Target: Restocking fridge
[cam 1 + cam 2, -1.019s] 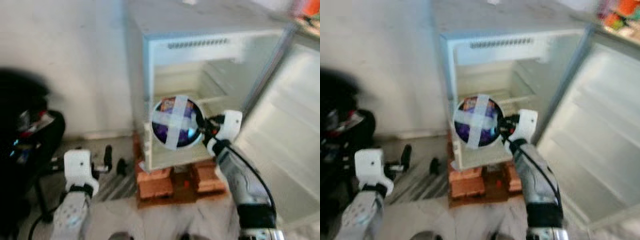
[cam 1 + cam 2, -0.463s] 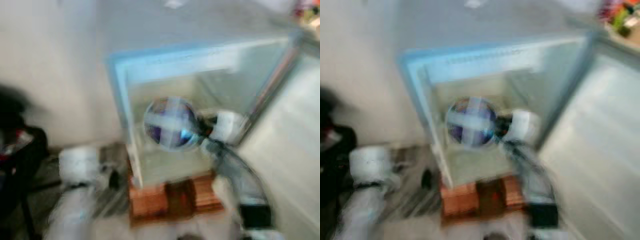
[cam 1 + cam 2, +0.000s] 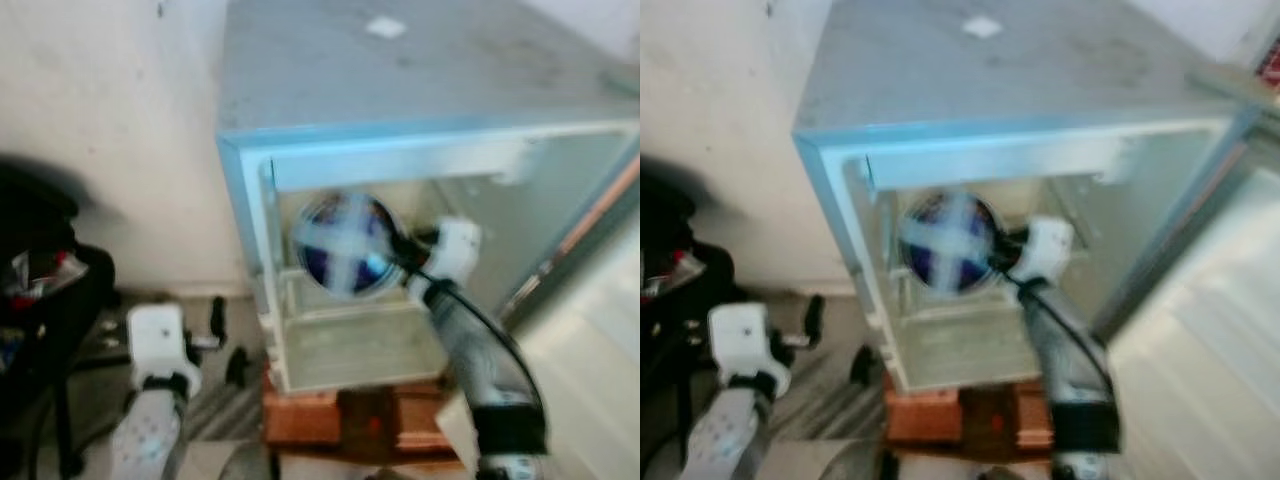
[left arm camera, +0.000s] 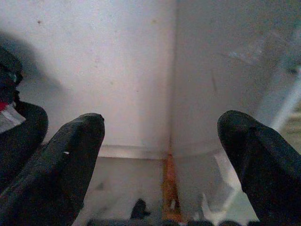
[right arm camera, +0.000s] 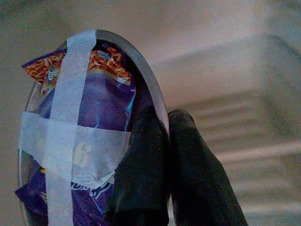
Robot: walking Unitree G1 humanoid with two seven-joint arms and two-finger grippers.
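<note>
My right gripper point(image 3: 402, 252) is shut on the rim of a round metal bowl point(image 3: 345, 245). The bowl holds a purple snack packet point(image 5: 101, 113) strapped in with a cross of white tape. It hangs tipped on edge, face toward me, in the mouth of the small fridge point(image 3: 420, 90), just under the upper lip. In the right wrist view both black fingers point(image 5: 155, 179) pinch the bowl's edge, with fridge shelves behind. My left gripper point(image 3: 227, 335) hangs low beside the fridge's left wall, open, with nothing between its fingertips point(image 4: 70, 160).
The fridge stands on red bricks point(image 3: 345, 420) against a white wall point(image 3: 110, 110). Its open door point(image 3: 600, 330) swings out to the right. Dark objects point(image 3: 40, 300) sit on the floor at the left.
The camera has come closer and looks more steeply down on the fridge top. The bowl in my right gripper now sits further into the fridge opening. The left arm stays low.
</note>
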